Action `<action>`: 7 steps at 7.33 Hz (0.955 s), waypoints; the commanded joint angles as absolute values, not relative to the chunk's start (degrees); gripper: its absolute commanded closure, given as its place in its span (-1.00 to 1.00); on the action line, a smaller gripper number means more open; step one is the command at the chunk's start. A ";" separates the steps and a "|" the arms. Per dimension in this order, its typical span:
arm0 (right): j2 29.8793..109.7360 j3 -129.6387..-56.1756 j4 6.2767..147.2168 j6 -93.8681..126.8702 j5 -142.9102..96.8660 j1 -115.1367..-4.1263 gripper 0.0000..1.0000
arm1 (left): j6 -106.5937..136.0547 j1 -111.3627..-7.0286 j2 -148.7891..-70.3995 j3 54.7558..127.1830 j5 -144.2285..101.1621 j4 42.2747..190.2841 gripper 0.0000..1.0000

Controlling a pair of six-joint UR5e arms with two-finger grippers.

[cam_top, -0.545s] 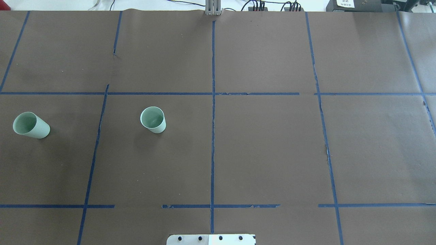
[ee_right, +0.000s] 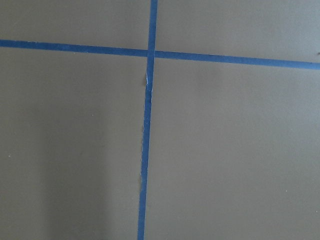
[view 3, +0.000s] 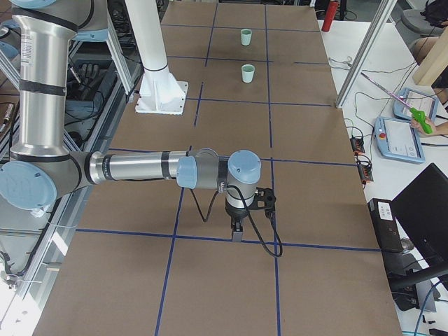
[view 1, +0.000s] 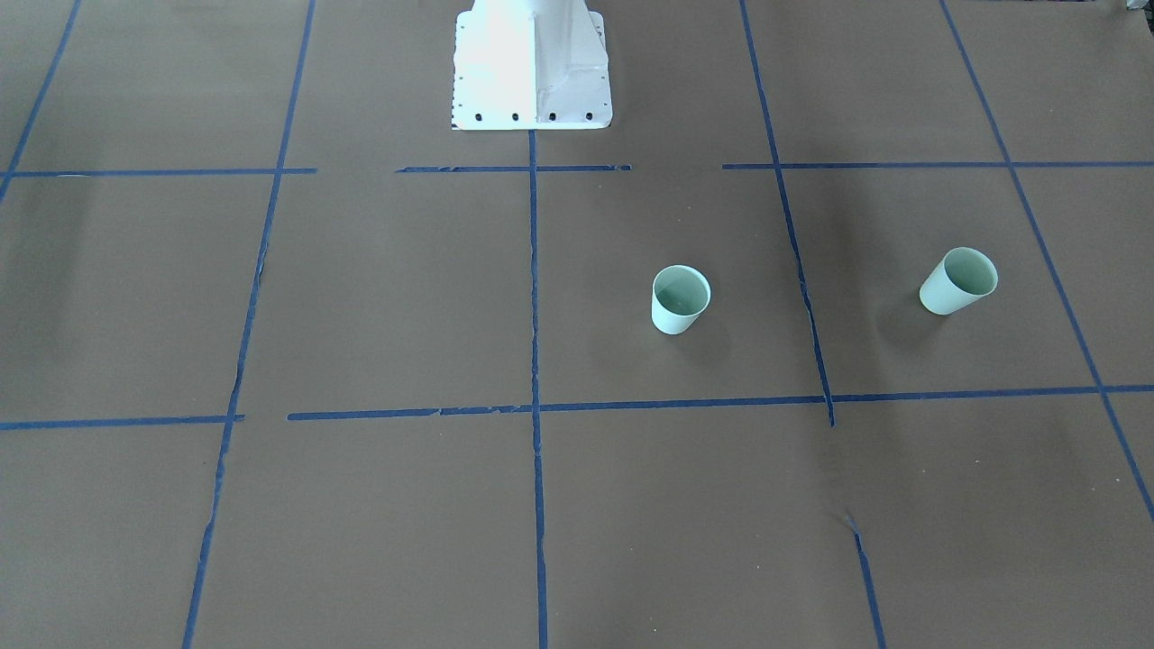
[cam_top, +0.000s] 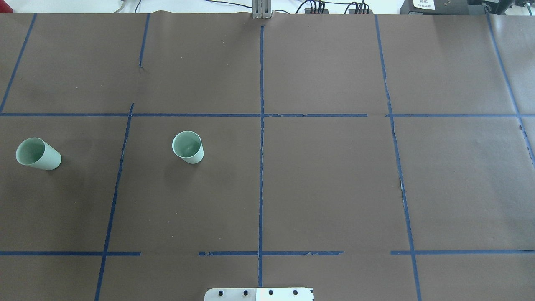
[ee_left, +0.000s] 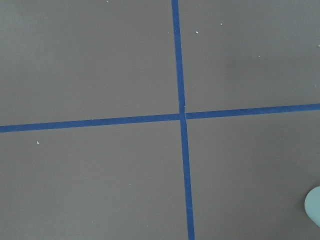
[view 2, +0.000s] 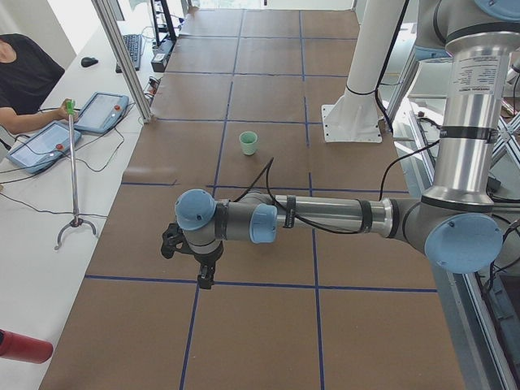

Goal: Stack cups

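Observation:
Two pale mint-green cups stand apart on the brown table cover. One cup (cam_top: 188, 146) (view 1: 680, 299) is left of centre in the overhead view. The other cup (cam_top: 38, 154) (view 1: 958, 281) is near the table's left end. Both show far off in the exterior right view (view 3: 248, 73) (view 3: 246, 37). A mint edge (ee_left: 314, 205) shows at the left wrist view's lower right. My left gripper (view 2: 205, 279) and right gripper (view 3: 236, 231) hang high over the table, pointing down, seen only in the side views. I cannot tell whether they are open or shut.
Blue tape lines (cam_top: 261, 125) divide the cover into squares. The robot's white base plate (view 1: 532, 63) (cam_top: 259, 294) sits at the near middle edge. Operators' tablets (view 2: 101, 110) and a stand with a pole (view 2: 75, 179) lie beyond the far edge.

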State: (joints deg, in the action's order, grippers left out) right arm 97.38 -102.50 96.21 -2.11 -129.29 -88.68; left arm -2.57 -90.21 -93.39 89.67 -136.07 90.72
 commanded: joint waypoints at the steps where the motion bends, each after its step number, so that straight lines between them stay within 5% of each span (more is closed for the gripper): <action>1: 97.38 -102.48 96.15 -2.11 -129.29 -88.68 -1.00 | -1.42 -89.83 -93.78 93.24 -136.05 90.79 -1.00; 4: 97.38 -102.48 96.24 -2.11 -129.29 -88.68 -1.00 | 18.97 -80.48 -92.82 96.50 -135.45 99.73 -1.00; 7: 97.38 -102.48 96.24 -2.11 -129.29 -88.68 -1.00 | 41.93 -65.60 -85.01 95.37 -131.22 123.58 -1.00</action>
